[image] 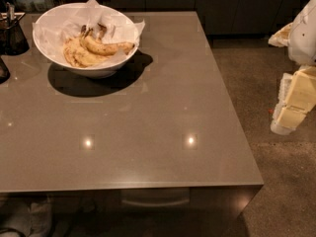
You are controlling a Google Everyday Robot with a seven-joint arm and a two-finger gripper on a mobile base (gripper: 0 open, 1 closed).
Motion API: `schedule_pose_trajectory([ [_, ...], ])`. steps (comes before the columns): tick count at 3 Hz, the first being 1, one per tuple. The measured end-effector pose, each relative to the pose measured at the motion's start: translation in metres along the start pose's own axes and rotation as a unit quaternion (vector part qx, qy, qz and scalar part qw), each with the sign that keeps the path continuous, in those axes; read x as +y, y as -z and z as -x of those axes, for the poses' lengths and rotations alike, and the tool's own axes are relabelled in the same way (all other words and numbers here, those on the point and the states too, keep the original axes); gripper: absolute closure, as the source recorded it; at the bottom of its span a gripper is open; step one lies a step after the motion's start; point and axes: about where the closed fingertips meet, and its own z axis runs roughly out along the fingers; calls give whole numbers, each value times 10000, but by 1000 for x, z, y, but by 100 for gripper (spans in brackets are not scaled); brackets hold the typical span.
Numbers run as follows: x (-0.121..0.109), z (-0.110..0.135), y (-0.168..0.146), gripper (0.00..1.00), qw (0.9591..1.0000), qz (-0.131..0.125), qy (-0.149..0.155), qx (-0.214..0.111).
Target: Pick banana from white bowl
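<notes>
The white bowl (49,21), lined with crinkled white paper, stands at the far left of the grey table. Several bananas lie in it. The long speckled yellow banana (106,48) lies on top, dark stem to the left and brownish tip to the right. Paler bananas (79,57) lie under and in front of it. My gripper (291,110) hangs at the right edge of the view, off the table's right side above the floor, far from the bowl and holding nothing that I can see.
A dark container of utensils (11,33) stands at the far left edge beside the bowl. A dark object (2,69) sits below it. The table (163,107) is wide and grey, with its right edge near my arm. Dark cabinets run along the back.
</notes>
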Motion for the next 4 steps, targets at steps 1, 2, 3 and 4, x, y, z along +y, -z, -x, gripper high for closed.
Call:
schedule_pose_trajectory([
  [1, 0, 0, 0, 0, 10000, 0, 0, 0],
  [2, -12, 10, -3, 0, 9997, 98, -203, 93],
  [3, -43, 38, -18, 0, 9978, 379, -491, 236],
  [4, -78, 65, -40, 0, 9966, 503, -620, 225],
])
